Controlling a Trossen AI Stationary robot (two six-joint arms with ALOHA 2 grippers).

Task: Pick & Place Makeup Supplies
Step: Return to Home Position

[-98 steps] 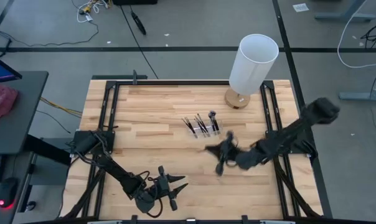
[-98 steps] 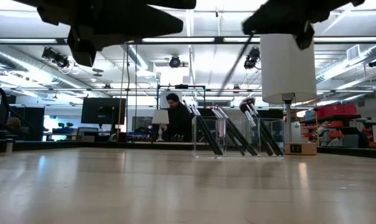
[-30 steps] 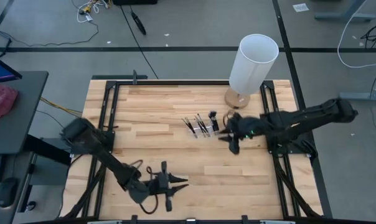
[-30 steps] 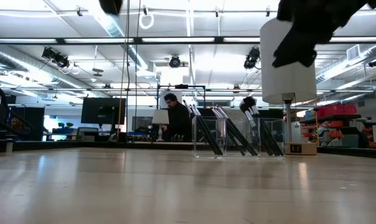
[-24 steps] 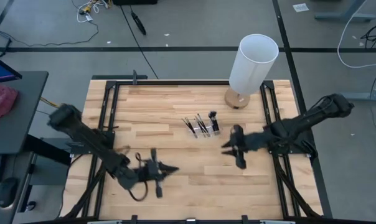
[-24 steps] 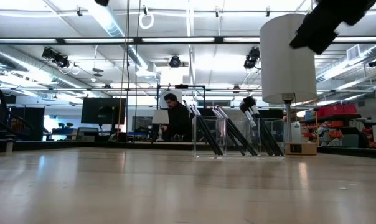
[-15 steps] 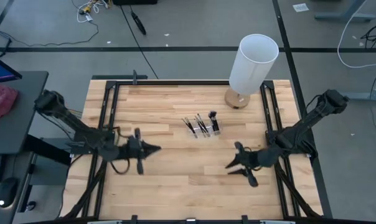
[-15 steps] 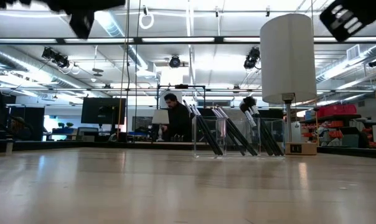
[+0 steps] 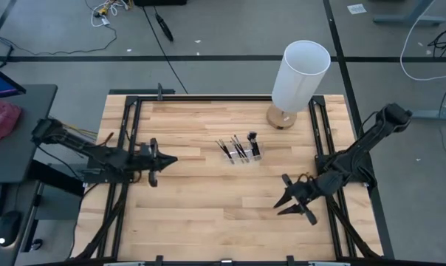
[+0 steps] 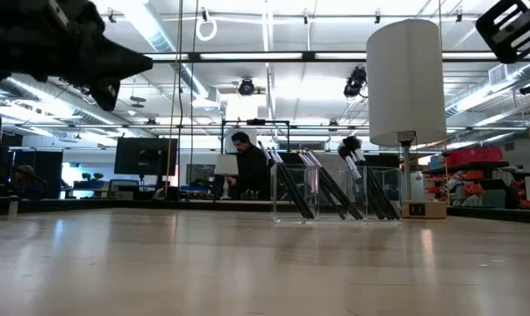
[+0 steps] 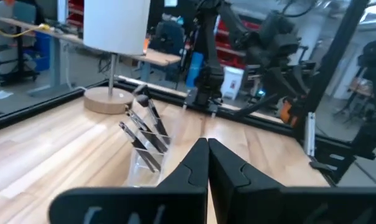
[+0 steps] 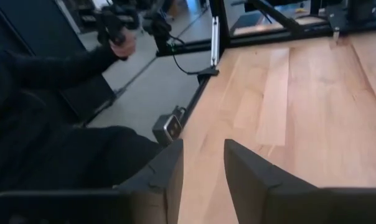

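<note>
Several thin dark makeup brushes [image 9: 239,148] stand slanted in a small clear holder [image 10: 335,197] at the table's middle; they also show in the left wrist view [image 11: 145,129]. My left gripper [image 9: 164,159] hovers shut and empty over the table's left part, pointing level toward the brushes, well short of them. My right gripper [image 9: 282,198] hovers open and empty over the right near part of the table, apart from the holder. In its own view the right gripper [image 12: 203,152] has only bare tabletop between its fingers.
A tall white cylinder lamp [image 9: 300,74] on a round wooden foot stands at the far right, just behind the holder. Black rails [image 9: 128,133] run along both table sides. Beyond the table edge a person's hand [image 12: 121,38] holds a controller.
My left gripper has swung from the near edge back toward the table's left and far side and has shut. My right gripper has drawn away from the holder toward the near edge, turning as it went. The brushes have stayed in the holder.
</note>
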